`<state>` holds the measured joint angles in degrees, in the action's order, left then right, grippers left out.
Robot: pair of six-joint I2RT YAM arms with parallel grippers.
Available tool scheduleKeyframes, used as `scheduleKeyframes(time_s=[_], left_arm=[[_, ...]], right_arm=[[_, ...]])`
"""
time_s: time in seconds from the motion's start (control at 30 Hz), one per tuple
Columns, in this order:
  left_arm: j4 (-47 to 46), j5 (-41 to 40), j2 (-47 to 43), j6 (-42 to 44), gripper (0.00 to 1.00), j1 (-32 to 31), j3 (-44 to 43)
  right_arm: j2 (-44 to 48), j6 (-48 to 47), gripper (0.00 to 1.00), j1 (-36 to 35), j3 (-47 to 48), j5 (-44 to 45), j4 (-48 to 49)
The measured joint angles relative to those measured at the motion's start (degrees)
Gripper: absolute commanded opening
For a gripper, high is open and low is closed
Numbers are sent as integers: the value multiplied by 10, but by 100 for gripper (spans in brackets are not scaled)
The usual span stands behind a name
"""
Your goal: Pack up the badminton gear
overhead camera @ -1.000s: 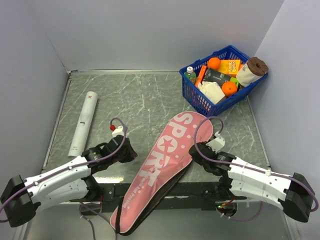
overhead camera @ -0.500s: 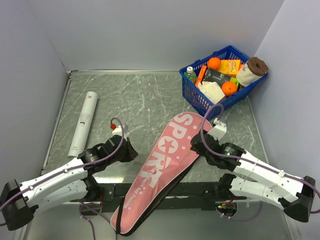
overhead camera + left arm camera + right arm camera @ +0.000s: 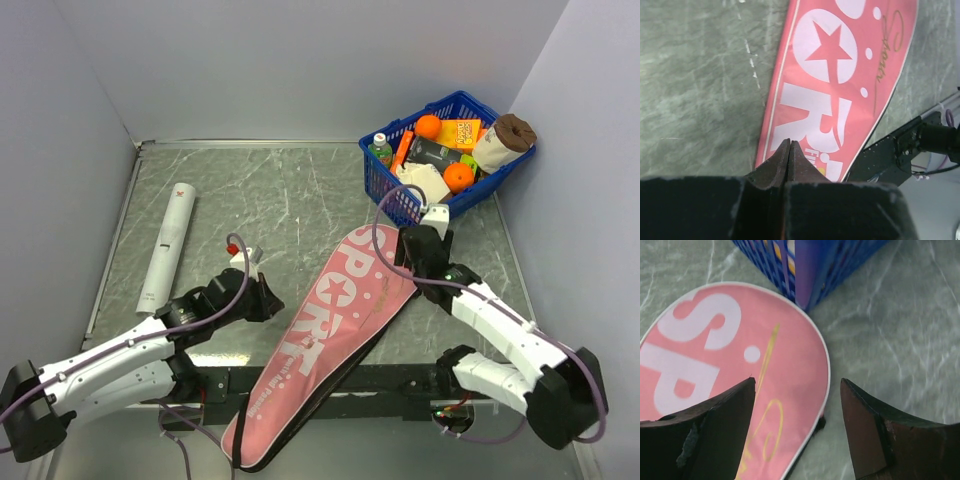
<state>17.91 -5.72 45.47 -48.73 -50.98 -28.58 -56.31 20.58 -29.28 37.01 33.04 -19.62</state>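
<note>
Top external view: the pink bag (image 3: 330,330) lies slantwise on the table (image 3: 280,190), its narrow end hanging over the near edge. That leaves both arms room along its sides. The white tube (image 3: 167,248) lies well to the left of the bag, not yet packed. The blue basket (image 3: 385,190) sits just beyond the bag's round end. No rackets or shuttlecock show; whether they are inside the bag I cannot tell. The left tool (image 3: 268,300) waits just left of the bag, and the right tool (image 3: 412,242) is at its round end.

Left wrist view: the left tool (image 3: 789,142) is closed on nothing, its tip just above the bag's (image 3: 830,75) left edge.

Right wrist view: the right tool (image 3: 797,382) is spread wide and empty over the bag's (image 3: 740,365) rounded rim, likely having let go or lining up a grip. The basket (image 3: 815,270) is close ahead.
</note>
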Motion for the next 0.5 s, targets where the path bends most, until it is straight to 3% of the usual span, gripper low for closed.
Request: scheduleKeyframes(time_s=[0.23,0.5], left_arm=[[-40,32,33,17,1,0,7],[-45,44,40,43,3,0,7]], right_arm=[[-116,-114,73,77,-4,-104,178],[-197,-202,69,117,13,-168,279]])
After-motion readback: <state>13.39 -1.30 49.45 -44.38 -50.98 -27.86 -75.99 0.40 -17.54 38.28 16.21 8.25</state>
